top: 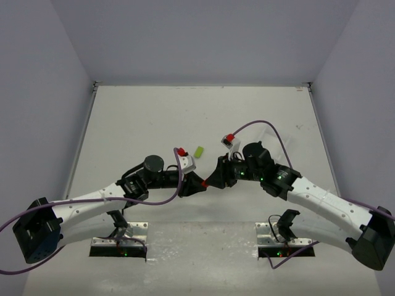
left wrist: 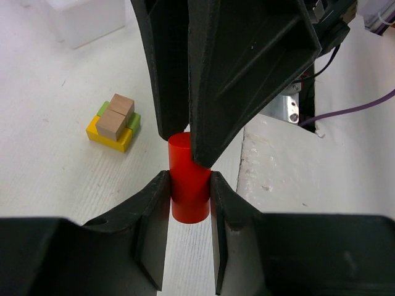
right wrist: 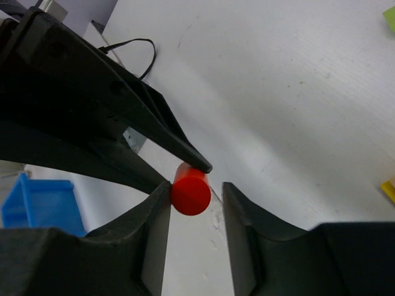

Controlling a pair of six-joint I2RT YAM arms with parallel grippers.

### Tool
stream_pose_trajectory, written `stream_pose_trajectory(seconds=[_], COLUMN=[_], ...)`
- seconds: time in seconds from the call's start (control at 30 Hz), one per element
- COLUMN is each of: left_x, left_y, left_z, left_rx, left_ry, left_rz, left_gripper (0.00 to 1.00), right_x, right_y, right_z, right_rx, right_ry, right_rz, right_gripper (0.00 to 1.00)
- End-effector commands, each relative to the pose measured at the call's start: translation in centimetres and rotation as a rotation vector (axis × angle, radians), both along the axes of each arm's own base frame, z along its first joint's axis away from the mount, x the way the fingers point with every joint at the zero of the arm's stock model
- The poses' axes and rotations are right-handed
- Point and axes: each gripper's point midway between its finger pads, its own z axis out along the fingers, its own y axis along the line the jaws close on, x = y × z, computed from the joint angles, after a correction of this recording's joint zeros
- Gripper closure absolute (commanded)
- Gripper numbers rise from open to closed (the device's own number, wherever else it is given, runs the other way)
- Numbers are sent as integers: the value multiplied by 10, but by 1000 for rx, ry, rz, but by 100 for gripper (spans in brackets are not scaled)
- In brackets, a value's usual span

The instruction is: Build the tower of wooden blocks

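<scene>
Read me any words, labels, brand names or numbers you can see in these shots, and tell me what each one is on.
No readable text in any view.
The red cylinder, the block stack and the blue bin show no marks.
The left arm's base shows only a green light; any lettering there is too small to make out.

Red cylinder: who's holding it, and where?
The left gripper pinches the red cylinder across its sides at one end; the right gripper only straddles the other end.
</scene>
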Motion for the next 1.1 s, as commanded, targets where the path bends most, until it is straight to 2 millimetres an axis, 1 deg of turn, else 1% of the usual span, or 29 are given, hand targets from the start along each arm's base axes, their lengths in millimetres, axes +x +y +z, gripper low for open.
stream_pose_trajectory(seconds=[0.0,0.17,0.3,0.33,0.37,0.4,0.47,0.5,0.63,0.7,0.73,0.8,0.83,0.9,0.97,1.0,1.03,1.07], left_x=[-2,7,13,14,15,16,19,20,24,31,44,67,76,94,101,103,103,105], left_y=[-4,-4,-4,-3,-3,-3,-2,-1,2,6,12,25,32,59,69,77,86,91], left_z=[16,19,23,24,24,25,24,24,24,24,25,30,31,13,10,4,-5,-8], left_rx=[-57,-58,-72,-74,-74,-74,-72,-70,-72,-75,-79,-89,-110,-50,-52,-33,2,10], left_ry=[-65,-62,-63,-62,-60,-56,-50,-50,-48,-36,-3,51,83,217,282,288,305,314], left_rz=[-25,21,62,70,75,88,106,112,151,206,308,492,575,824,933,986,1033,1065], left_gripper=[100,100,99,91,76,64,18,1,0,0,0,0,0,0,0,0,0,0], right_x=[9,4,0,0,1,2,7,10,34,46,56,67,64,71,74,75,76,78], right_y=[10,7,7,7,6,5,2,-1,-22,-37,-52,-73,-77,-97,-103,-105,-105,-104], right_z=[36,37,39,39,39,39,39,38,29,25,21,14,8,-2,-9,-12,-14,-15], right_rx=[91,92,98,97,95,89,69,52,-63,-126,-187,-283,-310,-421,-470,-481,-490,-496], right_ry=[-84,-83,-80,-85,-92,-96,-118,-128,-180,-211,-236,-268,-252,-257,-268,-273,-283,-298], right_rz=[-2,14,31,31,28,22,-1,-19,-166,-249,-326,-415,-410,-476,-490,-491,-487,-480], right_gripper=[64,77,91,95,97,99,100,100,100,100,100,100,100,100,100,100,100,100])
